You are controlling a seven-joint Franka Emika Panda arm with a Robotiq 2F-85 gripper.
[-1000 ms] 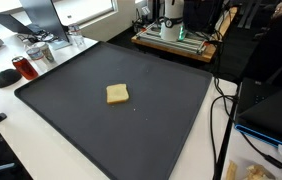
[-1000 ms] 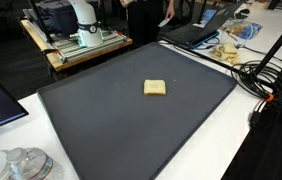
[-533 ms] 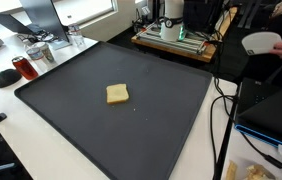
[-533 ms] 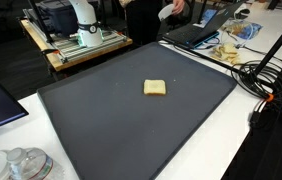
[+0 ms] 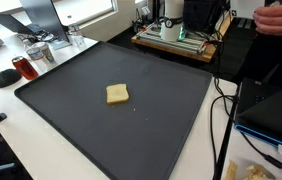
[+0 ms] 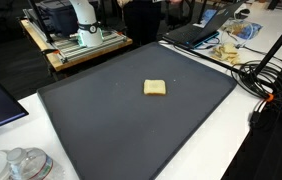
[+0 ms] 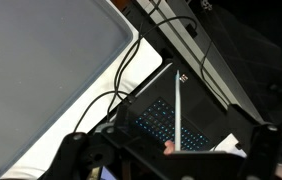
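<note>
A slice of toast lies flat near the middle of a large dark mat in both exterior views. My gripper shows only in the wrist view, as two dark fingers set wide apart along the bottom edge, open with nothing in their grip. It hangs high above an open laptop with a lit keyboard, off the mat's edge and far from the toast. The robot's white base stands on a stand behind the mat.
Black cables run over the white table beside the mat. A red cup and glassware stand off one corner, and food wrappers off another. A person's hand reaches in near the laptop.
A person's hand carrying a white object came in by the laptop half a second ago; now the hand sits higher and still holds the white object. The toast has not moved.
</note>
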